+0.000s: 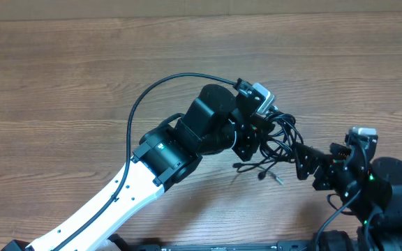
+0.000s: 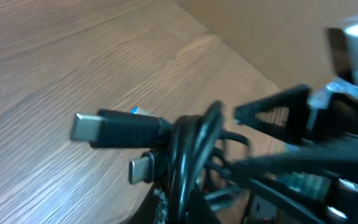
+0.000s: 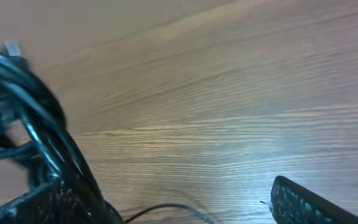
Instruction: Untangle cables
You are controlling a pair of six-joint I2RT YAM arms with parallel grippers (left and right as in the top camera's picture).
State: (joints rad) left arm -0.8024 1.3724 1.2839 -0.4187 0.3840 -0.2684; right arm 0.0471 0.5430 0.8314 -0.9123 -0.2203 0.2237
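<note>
The cables [image 1: 283, 137] are a small tangle of thin black cords just right of the table's middle. My left gripper [image 1: 262, 139] is shut on the bundle, its own fingers hidden at the bottom of the left wrist view. There the cords [image 2: 191, 146] rise from the jaws, and two silver-tipped plugs [image 2: 89, 127] stick out to the left. My right gripper [image 1: 300, 162] stands open at the bundle's lower right. In the right wrist view, black loops [image 3: 39, 134] drape over its left finger [image 3: 48, 200], and one thin strand [image 3: 166, 208] lies between the fingers.
Loose plug ends [image 1: 262, 175] hang above the wooden table [image 1: 61, 70] below the bundle. The left arm's own thicker black wire [image 1: 152, 94] arcs over the table to its wrist. The table's far edge [image 1: 187, 10] runs along the top.
</note>
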